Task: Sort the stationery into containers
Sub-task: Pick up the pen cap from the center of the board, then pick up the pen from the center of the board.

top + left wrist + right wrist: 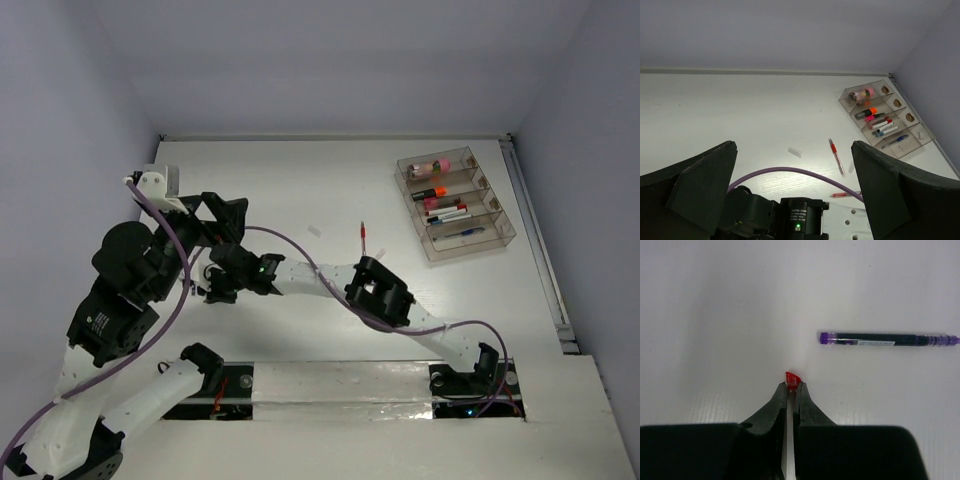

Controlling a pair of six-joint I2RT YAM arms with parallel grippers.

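While the left jaws hang wide apart and idle above the left side of the counter (300, 180), the right jaws are pressed together on a small red piece (791, 377), pinched at their very tips over the counter's left half. Whether it is a cap or the end of something longer I cannot tell, nor whether it is clear of the surface. A purple pen (887, 339) lies flat just beyond the tips, apart from them. The step in hand looks like the pick-up of that red piece.

The clear organiser (500, 222) sits at the far right corner, well apart from the grip. Its farthest compartment holds a pink cylinder (432, 165), the next the highlighters (436, 190), the third some pens (447, 212), and the nearest a blue pen (468, 231). Loose on the counter are a red pen (364, 237) near the middle and a small clear piece (315, 232).

The next move, as I judge it, calls for a short move and a release close by. So slight a hold may slip on the way.
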